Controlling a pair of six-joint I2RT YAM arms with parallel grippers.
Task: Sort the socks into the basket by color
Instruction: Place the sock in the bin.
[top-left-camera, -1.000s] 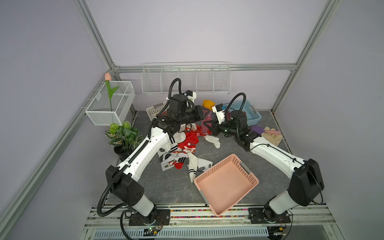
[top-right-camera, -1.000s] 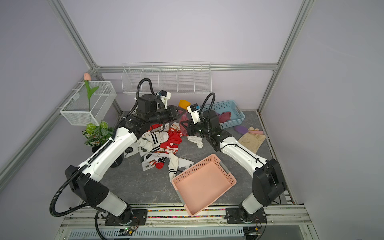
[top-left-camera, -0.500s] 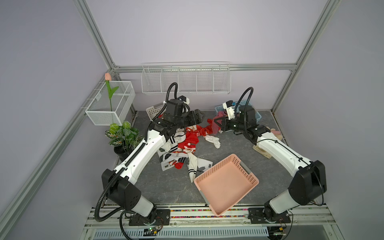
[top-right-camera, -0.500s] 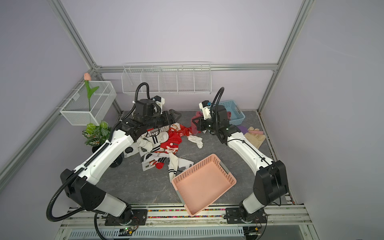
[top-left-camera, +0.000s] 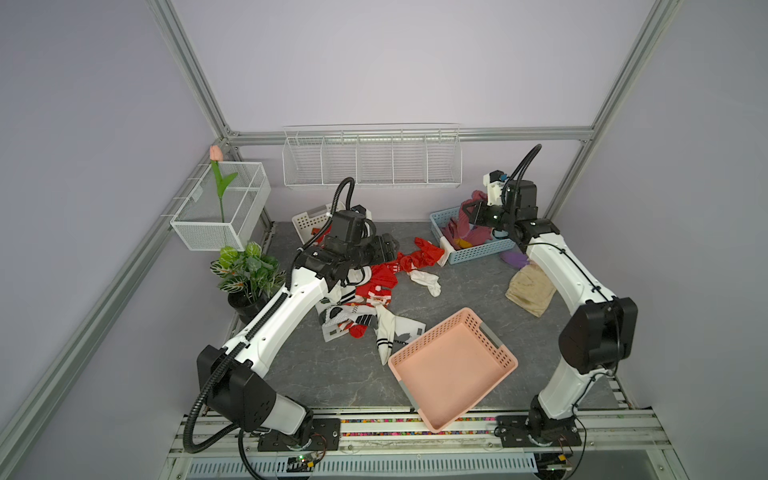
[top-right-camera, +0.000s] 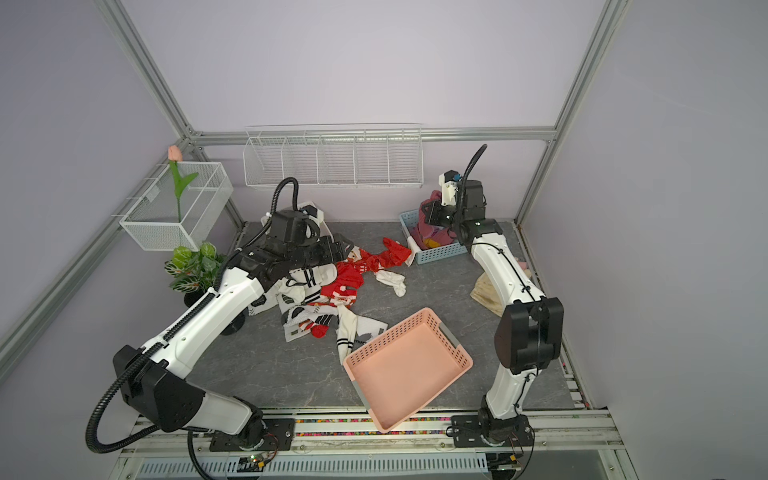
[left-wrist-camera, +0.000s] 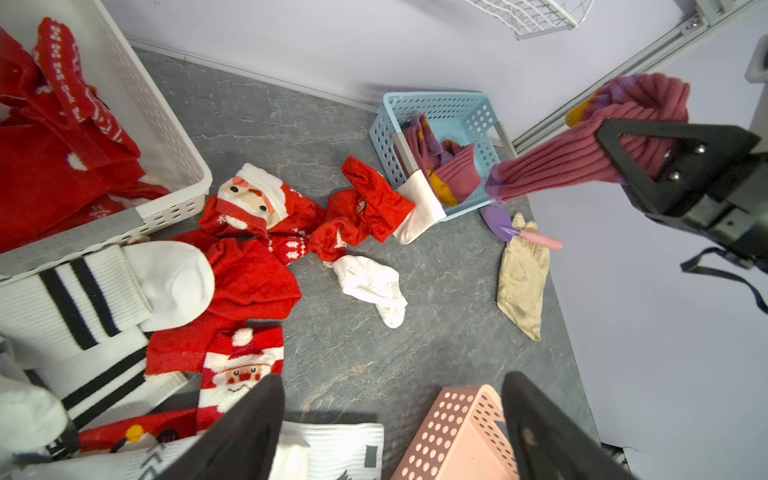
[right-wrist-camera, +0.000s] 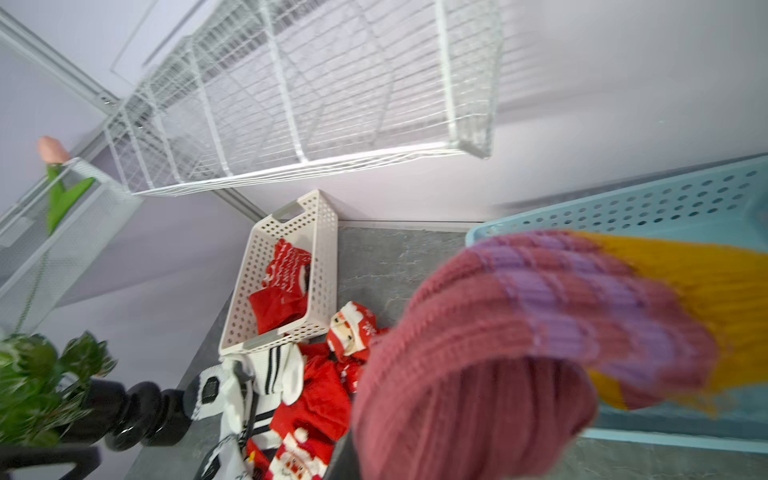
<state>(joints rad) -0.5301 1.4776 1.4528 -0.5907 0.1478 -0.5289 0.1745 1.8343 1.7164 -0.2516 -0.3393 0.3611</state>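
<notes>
At 6 o'clock the pink basket (top-left-camera: 453, 374), smooth perforated plastic with squared corners, sits askew, one corner jutting past the front edge of the grey, marble-veined table (top-left-camera: 328, 374). Bare tabletop lies at 7 o'clock, between that basket and the left arm. More lies through the centre toward 3 o'clock, where limp beige gloves (top-left-camera: 530, 291) rest beside the right arm.

From centre to 10 o'clock the socks (top-left-camera: 365, 299) spread in a soft heap of fuzzy red Santa knits and ribbed white with black stripes. The left gripper (left-wrist-camera: 392, 386) hovers over the heap, fingers spread wide and empty.

At 11 o'clock a white basket (top-left-camera: 309, 218) by the back wall holds red socks. At 1 o'clock the right gripper (top-left-camera: 471, 214) pinches a ribbed maroon sock (left-wrist-camera: 573, 158), dangling it above the blue basket (top-left-camera: 473, 253). A red sock (left-wrist-camera: 365, 203) with a white cuff touches that basket's near corner.
</notes>
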